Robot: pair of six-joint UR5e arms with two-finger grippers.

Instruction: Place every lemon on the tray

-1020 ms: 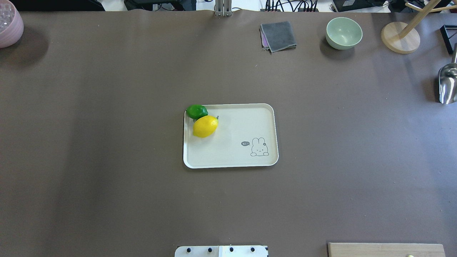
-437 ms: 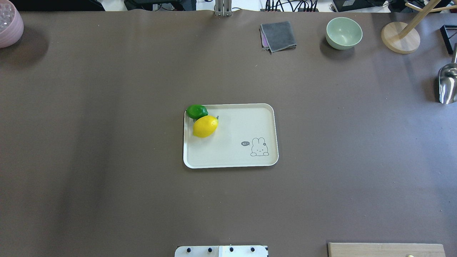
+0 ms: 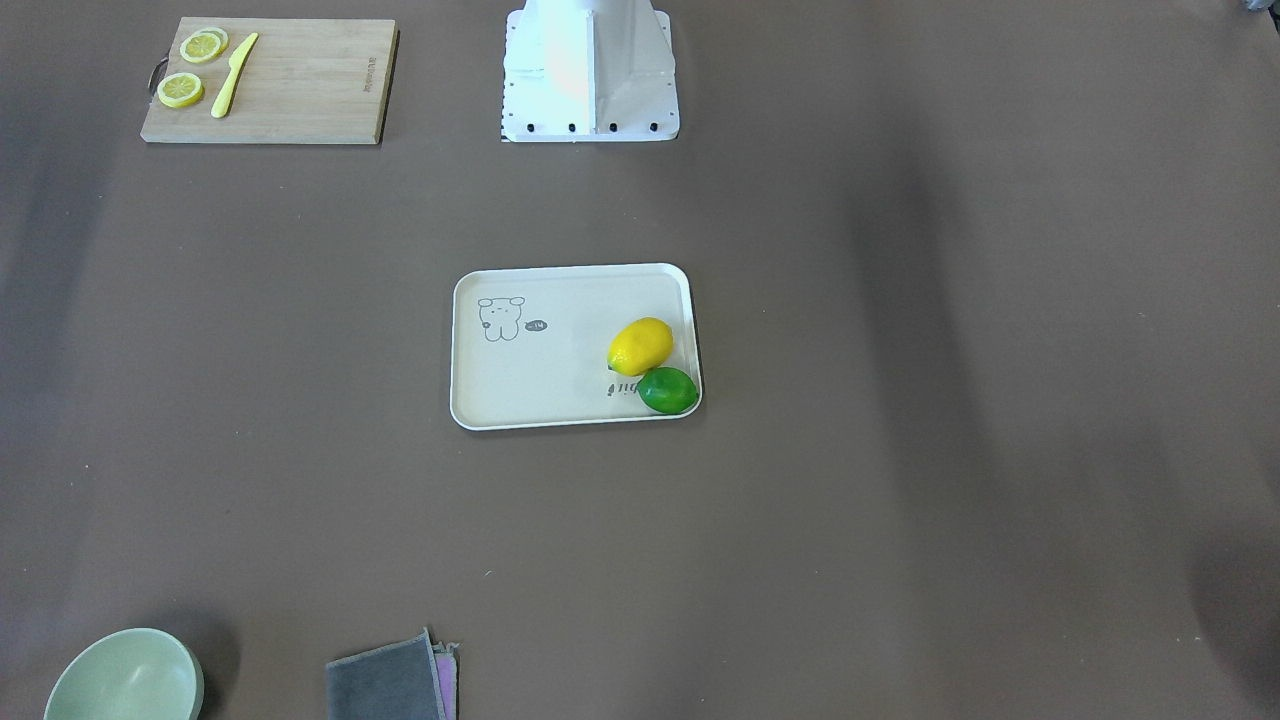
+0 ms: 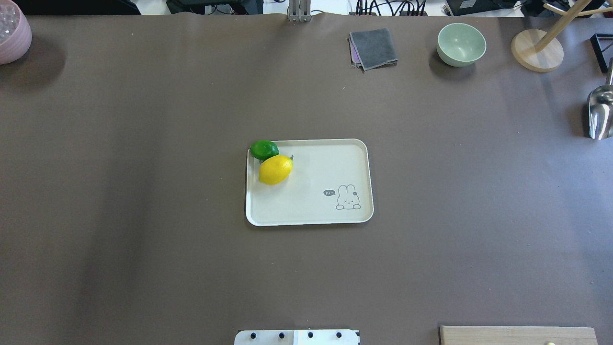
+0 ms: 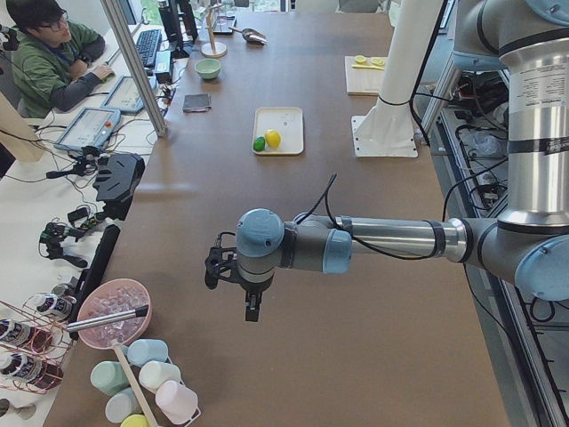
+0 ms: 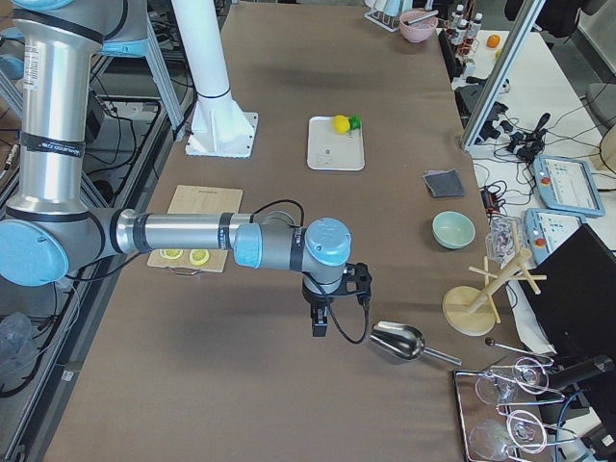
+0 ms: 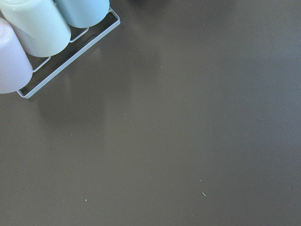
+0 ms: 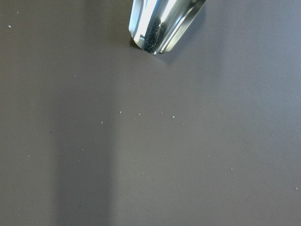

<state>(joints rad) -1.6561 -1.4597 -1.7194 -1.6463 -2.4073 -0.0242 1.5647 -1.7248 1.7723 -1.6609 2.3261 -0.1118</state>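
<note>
The cream tray (image 4: pixel 311 211) lies at mid-table, also in the front view (image 3: pixel 540 395). The yellow lemon (image 4: pixel 275 169) and the green lemon (image 4: pixel 264 150) lie side by side, touching, in the tray's far left corner; the green one rests against the rim. Both show in the front view (image 3: pixel 640 346) (image 3: pixel 668 390). My left gripper (image 5: pixel 252 311) shows only in the exterior left view, far from the tray near the table's left end. My right gripper (image 6: pixel 320 325) shows only in the exterior right view, beside a metal scoop. I cannot tell whether either is open or shut.
A wooden cutting board (image 3: pixel 300 85) with lemon slices and a yellow knife lies near the robot's right. A green bowl (image 4: pixel 460 44), grey cloth (image 4: pixel 373 48), wooden stand (image 4: pixel 536 50), metal scoop (image 4: pixel 601 112) and pink bowl (image 4: pixel 12 33) line the far edges. Cups in a rack (image 7: pixel 47 28) stand near the left gripper.
</note>
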